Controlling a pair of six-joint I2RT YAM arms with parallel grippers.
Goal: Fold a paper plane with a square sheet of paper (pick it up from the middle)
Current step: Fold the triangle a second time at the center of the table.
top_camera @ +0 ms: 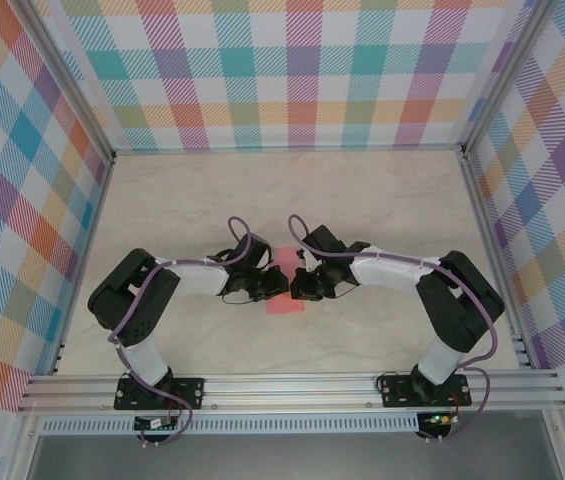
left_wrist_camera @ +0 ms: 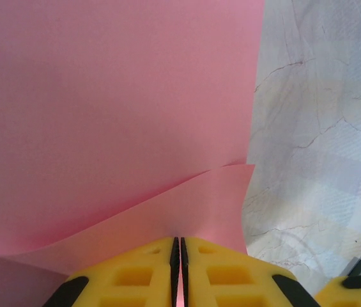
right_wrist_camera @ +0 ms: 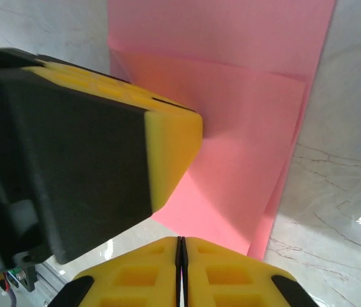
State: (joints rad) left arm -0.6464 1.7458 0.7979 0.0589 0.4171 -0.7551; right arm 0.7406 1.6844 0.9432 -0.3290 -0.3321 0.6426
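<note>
The square sheet of paper [top_camera: 284, 303] is salmon pink and lies folded in layers on the table between the two arms. In the left wrist view a raised flap of the paper [left_wrist_camera: 186, 204] runs into my left gripper [left_wrist_camera: 179, 238], which is nearly shut on it. My right gripper [right_wrist_camera: 181, 238] is shut, with its tips at the near edge of the paper [right_wrist_camera: 244, 179]; no paper shows between its jaws. From above, the left gripper [top_camera: 270, 287] and the right gripper [top_camera: 298, 287] nearly meet over the sheet. The paper plane is still only a folded sheet.
The left gripper's yellow finger [right_wrist_camera: 170, 144] and black body loom close on the left of the right wrist view. Pale marble table [top_camera: 382, 200] surrounds the sheet. Plaid walls [top_camera: 292, 70] stand on three sides, and an aluminium rail [top_camera: 292, 385] runs along the near edge.
</note>
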